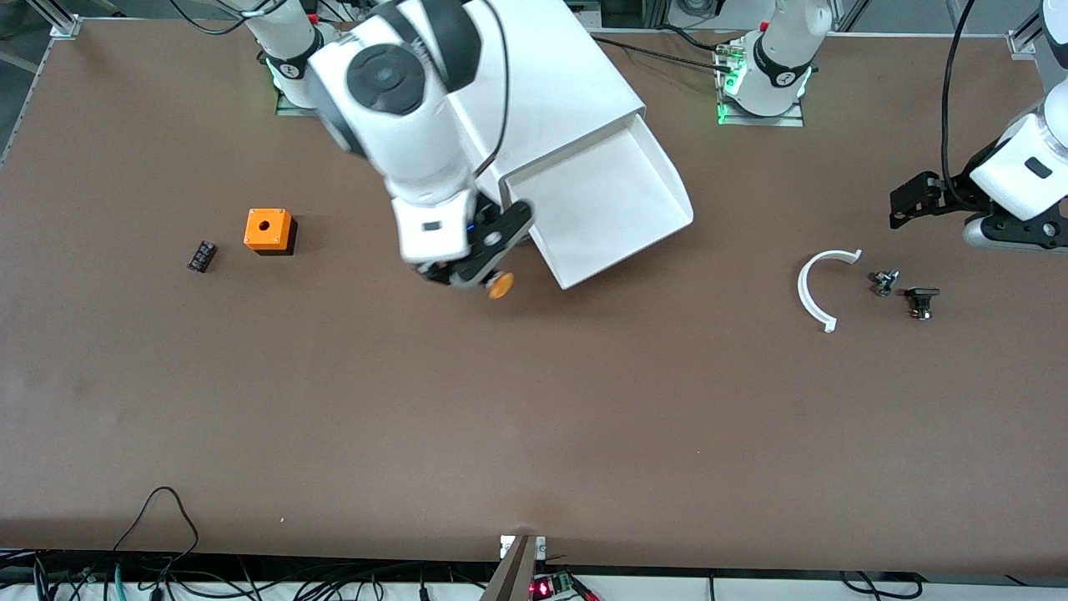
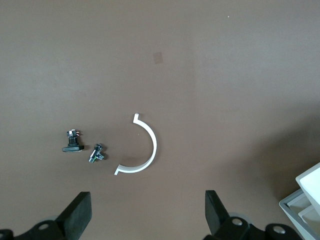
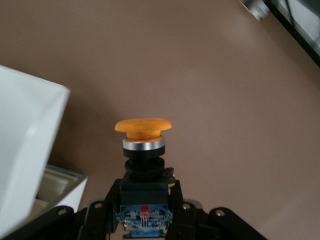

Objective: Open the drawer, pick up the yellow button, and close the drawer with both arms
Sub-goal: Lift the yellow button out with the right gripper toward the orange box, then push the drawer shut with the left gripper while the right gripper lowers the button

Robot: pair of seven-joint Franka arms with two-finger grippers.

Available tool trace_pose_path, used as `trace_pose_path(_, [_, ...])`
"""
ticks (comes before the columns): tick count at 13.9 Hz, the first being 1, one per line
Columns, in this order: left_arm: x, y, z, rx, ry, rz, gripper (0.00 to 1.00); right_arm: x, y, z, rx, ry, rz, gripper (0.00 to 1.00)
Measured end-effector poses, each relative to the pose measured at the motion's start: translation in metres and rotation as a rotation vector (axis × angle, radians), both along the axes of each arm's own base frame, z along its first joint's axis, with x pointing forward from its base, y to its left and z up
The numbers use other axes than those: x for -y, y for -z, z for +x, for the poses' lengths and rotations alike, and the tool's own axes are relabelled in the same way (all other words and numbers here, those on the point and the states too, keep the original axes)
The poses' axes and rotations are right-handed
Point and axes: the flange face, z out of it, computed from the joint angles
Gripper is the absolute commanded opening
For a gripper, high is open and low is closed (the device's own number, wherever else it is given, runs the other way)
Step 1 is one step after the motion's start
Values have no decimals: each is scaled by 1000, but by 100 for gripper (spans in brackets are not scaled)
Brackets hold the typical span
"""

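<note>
A: Where is the button?
B: Clamped by its black body in the right gripper, orange cap pointing out past the fingertips, up over bare table just off the open drawer's front corner.
A: And the drawer?
B: Pulled out of the white cabinet.
A: The left gripper?
B: Waiting, fingers wide apart, holding nothing, above the white curved clip toward the left arm's end.

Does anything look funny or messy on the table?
Only the drawer: it hangs wide open and empty from the cabinet. The right gripper holds the button beside it.
</note>
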Motion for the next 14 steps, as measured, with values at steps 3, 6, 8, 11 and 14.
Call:
trace_pose_path(3, [1,16,7,-29,-5,-23,100,53,25,25,-49,184,-54,12])
trace_pose_path(6, [13,61,27,-31,-62,-100,100,100,64,37,-116,295,-108,11])
trace_pose_path(8, [42,114,35,-32,-141,-117,100,138,96,43,-169,365,-151,11])
trace_pose_path(11, [124,167,27,-15,-255,-113,100,202,126,54,-221,434,-172,11])
trace_pose_path(14, [175,203,16,14,-338,-123,100,239,154,57,-195,430,-159,11])
